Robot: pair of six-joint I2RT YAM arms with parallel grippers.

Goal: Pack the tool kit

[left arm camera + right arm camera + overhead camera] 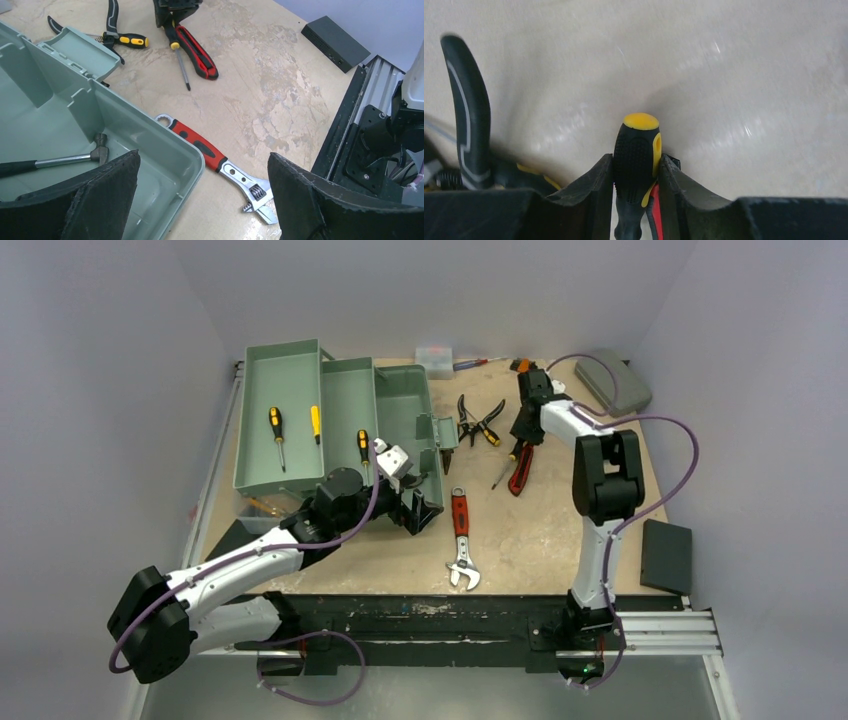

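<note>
Toolbox (pixel 295 390) is seen at the left of the worktop (pixel 560 530): grey-green moulded plastic, rectangular, folded open. Three black-and-yellow tray screwdrivers (pixel 277 430) are laid in its trays. A hammer (pixel 65 160) with steel shaft and black grip is lying on the box floor.

Left gripper (pixel 204 192) is held over the box's near right corner, spread wide, with nothing between its black textured pads (pixel 100 200).

Wrench (pixel 215 160), an adjustable type with chrome jaw and red-black handle, is lying on the mottled beige worktop just beside that corner. Pliers (pixel 478 420) are lying further back.

Right gripper (pixel 636 172) is well apart from the toolbox, to its right. The ribbed black rubber handle of a yellow-capped screwdriver (pixel 636 150) is pinched in it, with the shaft tip down by the worktop.
</note>
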